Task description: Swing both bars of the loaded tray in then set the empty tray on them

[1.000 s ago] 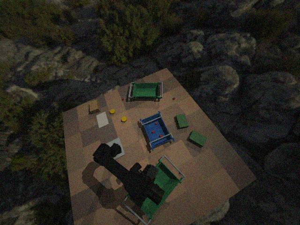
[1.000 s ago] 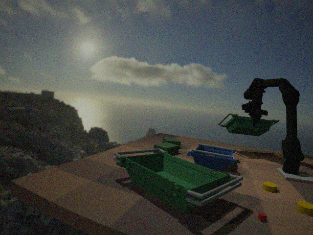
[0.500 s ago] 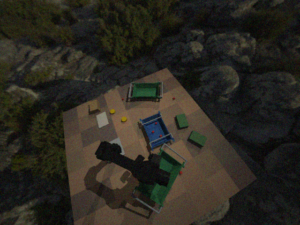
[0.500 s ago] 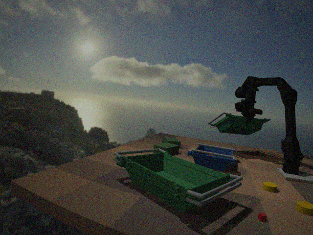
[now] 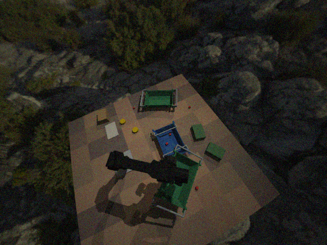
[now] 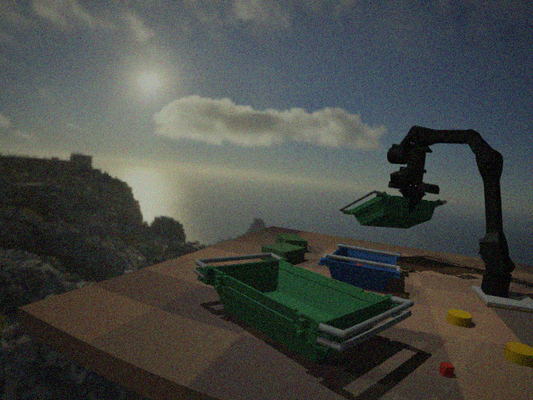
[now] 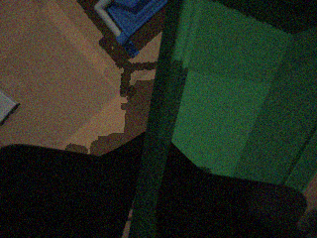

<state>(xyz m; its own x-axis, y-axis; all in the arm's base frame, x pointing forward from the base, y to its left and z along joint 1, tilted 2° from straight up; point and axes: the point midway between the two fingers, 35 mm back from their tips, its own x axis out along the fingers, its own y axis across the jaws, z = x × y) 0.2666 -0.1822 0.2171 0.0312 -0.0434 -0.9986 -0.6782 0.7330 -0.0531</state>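
Observation:
My gripper (image 6: 413, 198) is shut on the long rim of an empty green tray (image 5: 178, 190) (image 6: 386, 212) (image 7: 223, 94) and holds it high in the air, roughly level. The tray's grey wire bars (image 5: 190, 152) stick out at its ends. The loaded blue tray (image 5: 168, 142) (image 6: 361, 268) (image 7: 133, 11) stands on the table, with red blocks (image 5: 166, 143) inside and grey bars (image 5: 164, 130) (image 6: 361, 259) at its top. The held tray hangs above and just beside the blue tray's near end. In the wrist view my dark fingers straddle the green rim (image 7: 159, 124).
Another green tray (image 5: 159, 98) (image 6: 296, 301) stands at the table's far side. Two green blocks (image 5: 198, 131) (image 5: 215, 151), two yellow discs (image 5: 122, 121) (image 5: 135, 129), a white square (image 5: 111, 129), a brown box (image 5: 101, 115) and loose red cubes (image 5: 196, 188) lie about.

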